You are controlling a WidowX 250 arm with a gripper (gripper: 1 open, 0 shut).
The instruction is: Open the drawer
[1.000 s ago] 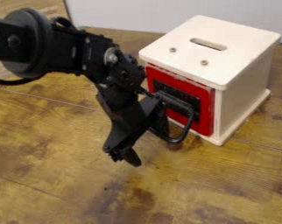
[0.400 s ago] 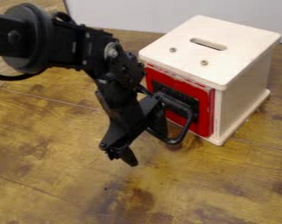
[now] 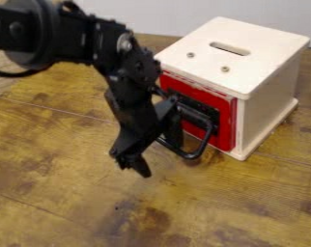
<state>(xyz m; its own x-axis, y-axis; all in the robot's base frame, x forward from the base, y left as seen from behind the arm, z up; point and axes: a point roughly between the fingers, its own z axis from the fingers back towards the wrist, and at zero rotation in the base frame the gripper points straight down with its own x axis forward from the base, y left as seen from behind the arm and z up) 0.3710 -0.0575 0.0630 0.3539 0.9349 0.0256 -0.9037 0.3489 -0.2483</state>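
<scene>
The drawer (image 3: 210, 98) shows as a red front panel low on the near face of a cream-white cube cabinet (image 3: 268, 72). Its front looks about level with the casing. A large black loop handle (image 3: 205, 145) sticks out from the panel toward the front left. My black gripper (image 3: 132, 163) hangs just left of that handle, pointing down at the table, fingertips (image 3: 144, 172) apart and nothing between them. The gripper body overlaps the handle's left side, so I cannot tell whether they touch.
The cabinet has a slot (image 3: 229, 46) on top and stands at the back right of a worn wooden table (image 3: 68, 203). My thick black arm (image 3: 62, 43) reaches in from the upper left. A pale wall runs along the back.
The arm has lifted and swung slightly, and the gripper has shifted a little up and left beside the handle. The drawer front and handle have not visibly moved.
</scene>
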